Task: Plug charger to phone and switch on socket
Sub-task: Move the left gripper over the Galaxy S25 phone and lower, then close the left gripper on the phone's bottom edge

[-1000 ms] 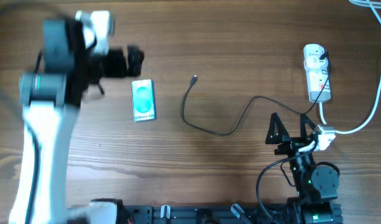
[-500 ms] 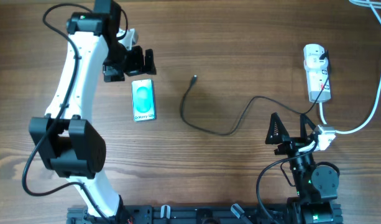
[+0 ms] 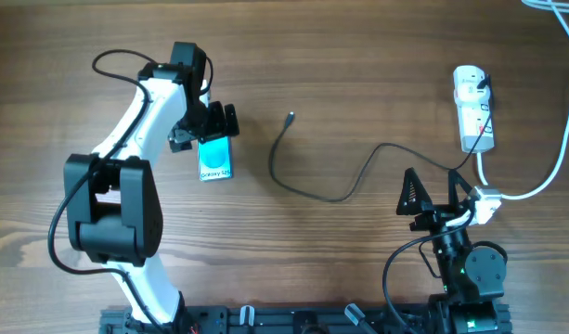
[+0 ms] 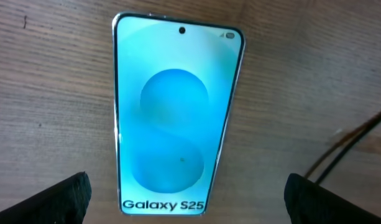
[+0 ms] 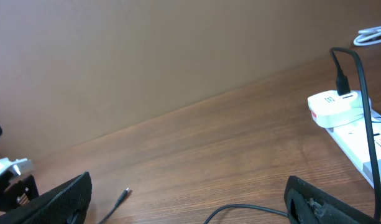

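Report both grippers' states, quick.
Left gripper: open, empty, over the phone.
Right gripper: open, empty.

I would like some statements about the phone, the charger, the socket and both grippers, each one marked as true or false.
1. The phone lies face up with its screen lit. True.
2. The connector tip of the charger is already inserted in the phone. False: it lies loose on the table, apart from the phone.
3. The other end of the charger is plugged in at the socket. True.
4. The right gripper is shut on the charger. False: it is open and holds nothing.
5. The left gripper is open, above the phone. True.
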Robot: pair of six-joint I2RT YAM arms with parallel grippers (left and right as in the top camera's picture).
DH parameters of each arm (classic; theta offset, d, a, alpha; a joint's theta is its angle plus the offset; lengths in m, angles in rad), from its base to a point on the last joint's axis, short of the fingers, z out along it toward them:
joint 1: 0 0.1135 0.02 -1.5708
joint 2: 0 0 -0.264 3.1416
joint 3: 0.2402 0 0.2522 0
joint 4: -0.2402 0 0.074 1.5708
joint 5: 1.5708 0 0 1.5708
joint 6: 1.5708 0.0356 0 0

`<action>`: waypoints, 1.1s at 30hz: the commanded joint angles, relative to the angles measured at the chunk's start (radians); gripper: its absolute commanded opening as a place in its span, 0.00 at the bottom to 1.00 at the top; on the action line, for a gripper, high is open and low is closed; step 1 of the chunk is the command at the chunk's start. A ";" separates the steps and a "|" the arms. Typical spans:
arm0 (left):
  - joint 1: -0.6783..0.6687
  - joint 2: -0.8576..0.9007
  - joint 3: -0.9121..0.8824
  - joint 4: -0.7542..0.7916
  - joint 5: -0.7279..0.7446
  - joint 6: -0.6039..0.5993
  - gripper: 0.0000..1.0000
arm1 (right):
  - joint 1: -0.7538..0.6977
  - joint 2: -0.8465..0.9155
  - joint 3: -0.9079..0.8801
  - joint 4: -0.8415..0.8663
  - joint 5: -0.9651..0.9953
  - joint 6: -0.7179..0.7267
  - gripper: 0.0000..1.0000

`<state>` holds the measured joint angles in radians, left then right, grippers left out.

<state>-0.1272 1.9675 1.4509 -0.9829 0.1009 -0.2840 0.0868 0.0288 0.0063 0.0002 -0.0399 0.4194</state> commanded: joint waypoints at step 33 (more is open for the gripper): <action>-0.021 0.028 -0.189 0.229 -0.047 0.045 0.95 | 0.006 -0.005 -0.001 0.003 0.014 0.006 1.00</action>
<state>-0.1295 1.9697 1.2800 -0.7544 0.0494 -0.2493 0.0868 0.0288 0.0063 -0.0002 -0.0399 0.4194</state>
